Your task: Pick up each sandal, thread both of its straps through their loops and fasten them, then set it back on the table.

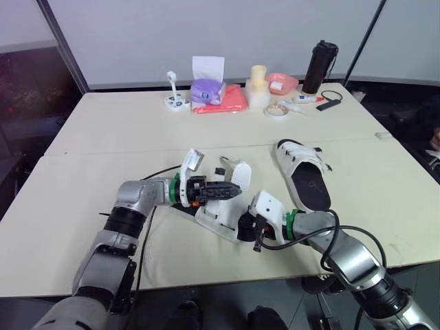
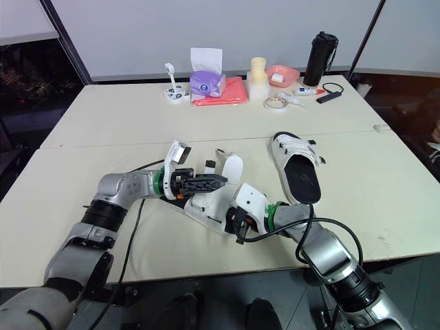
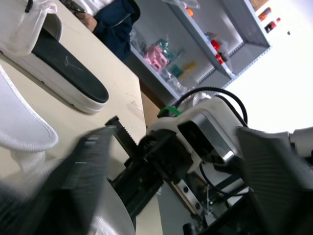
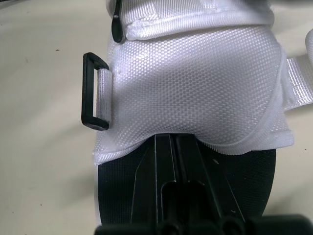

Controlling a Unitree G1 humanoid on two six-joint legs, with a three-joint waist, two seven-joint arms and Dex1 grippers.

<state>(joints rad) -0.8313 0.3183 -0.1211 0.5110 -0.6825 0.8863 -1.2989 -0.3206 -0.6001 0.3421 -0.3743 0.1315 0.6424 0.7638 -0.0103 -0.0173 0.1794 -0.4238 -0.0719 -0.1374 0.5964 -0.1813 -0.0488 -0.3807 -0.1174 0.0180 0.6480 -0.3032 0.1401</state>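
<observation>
Near sandal (image 1: 218,218) lies near the table's (image 1: 103,137) front edge, between both grippers. Right gripper (image 4: 175,142): fingers pressed together, tips tucked under its white upper, over black footbed. Left gripper (image 1: 230,191): fingers apart above its straps, holding nothing. Second sandal (image 1: 304,177) lies flat to the right.

The left arm (image 1: 134,197) and right arm (image 1: 352,256) are rounded silver-grey shells with black joints. Each wrist has a green ring (image 1: 176,187) and a white housing (image 1: 269,206). The left tool (image 1: 232,192) and right tool (image 1: 249,231) have black ribbed fingers. A black cable (image 1: 144,240) trails along each forearm.
</observation>
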